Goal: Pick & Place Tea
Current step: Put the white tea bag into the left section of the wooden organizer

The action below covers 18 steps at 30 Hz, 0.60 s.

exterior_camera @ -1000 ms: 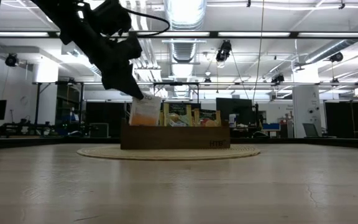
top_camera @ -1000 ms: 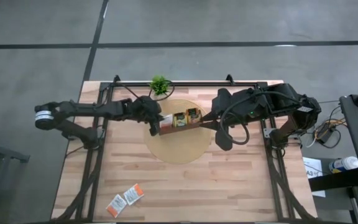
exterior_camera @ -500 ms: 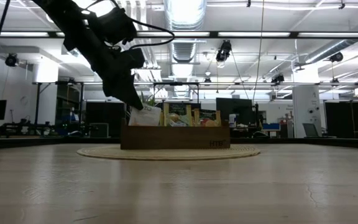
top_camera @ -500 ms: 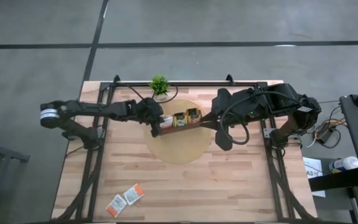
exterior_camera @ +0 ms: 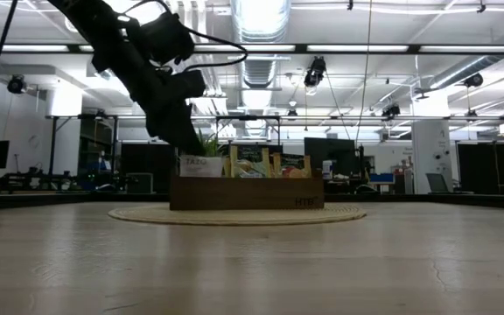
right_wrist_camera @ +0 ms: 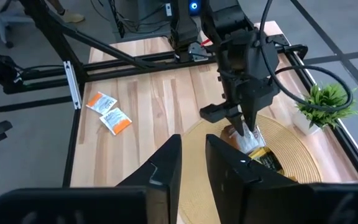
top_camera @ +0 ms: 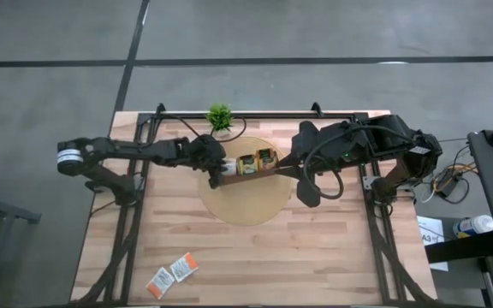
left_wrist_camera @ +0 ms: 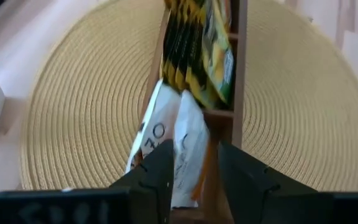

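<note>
Release is the step in hand, judging by how things lie.

High view: the left gripper sits over the 9 o'clock end of the brown rectangular wooden compartment tray, which lies on the round woven straw mat at the table's middle. Dark green-and-yellow sachets fill the tray's middle compartments. The right gripper waits at the mat's 3 o'clock edge; its fingers point toward the tray. 2 white-and-orange square paper sachets lie flat on the light wooden table near its 7 o'clock corner, well apart from the tray. The small green potted plant stands at 12 o'clock.

Low view: the left arm comes down to the tray's end, where a white-and-orange sachet stands upright in the end compartment, its top above the tray wall.

Left wrist view: the fingers stand parted on either side of that sachet's edge, loose rather than clamped, as far as I can tell. A 2nd white sachet stands beside it.

Right wrist view: the right gripper's fingers stand a little apart and hold nothing.

Next, the left gripper should lift straight up so as not to drag the sachet out, then travel to the 2 sachets at 7 o'clock; being flat, they call for an edge pinch.
</note>
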{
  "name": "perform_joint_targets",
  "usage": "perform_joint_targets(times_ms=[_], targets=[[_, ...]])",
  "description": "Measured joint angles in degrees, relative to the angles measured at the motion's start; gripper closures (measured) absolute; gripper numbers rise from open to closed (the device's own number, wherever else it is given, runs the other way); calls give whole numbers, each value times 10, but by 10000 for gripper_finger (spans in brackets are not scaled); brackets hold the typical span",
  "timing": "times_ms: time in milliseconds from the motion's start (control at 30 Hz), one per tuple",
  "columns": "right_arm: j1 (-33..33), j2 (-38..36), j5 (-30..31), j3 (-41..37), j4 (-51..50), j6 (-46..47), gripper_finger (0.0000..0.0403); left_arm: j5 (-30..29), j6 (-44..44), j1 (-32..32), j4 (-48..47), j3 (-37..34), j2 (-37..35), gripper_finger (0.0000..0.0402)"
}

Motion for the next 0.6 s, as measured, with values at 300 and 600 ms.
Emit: perform_joint_targets(times_ms=[300,600], targets=[[0,0,0,0,0,-7,335,0,4,0,-73,83,-2,280],[0,0,-1,0,-2,-14,335,2,-28,-72,-239,182,-37,280]])
